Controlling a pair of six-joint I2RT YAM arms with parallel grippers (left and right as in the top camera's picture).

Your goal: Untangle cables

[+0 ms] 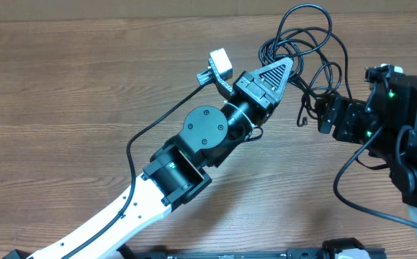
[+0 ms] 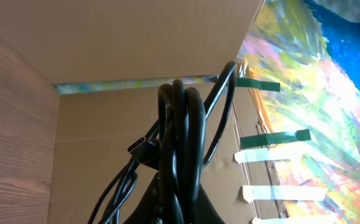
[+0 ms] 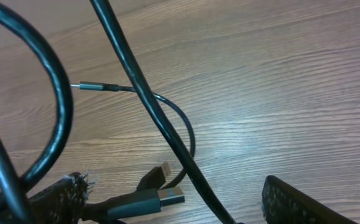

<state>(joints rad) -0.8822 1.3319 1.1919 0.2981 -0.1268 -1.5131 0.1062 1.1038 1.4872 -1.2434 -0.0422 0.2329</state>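
Thin black flexible cables form a looped tangle at the far side of the brown wood-grain surface, between the two arms. The left fingers are clenched on a bunch of the cords, which rise in a tight sheaf before the left wrist camera. The right fingers are released and stand wide apart, high over the surface, with several cords passing between them. A blue-tongued USB plug lies between those fingers. A slim metal-tipped plug hangs in the air beyond.
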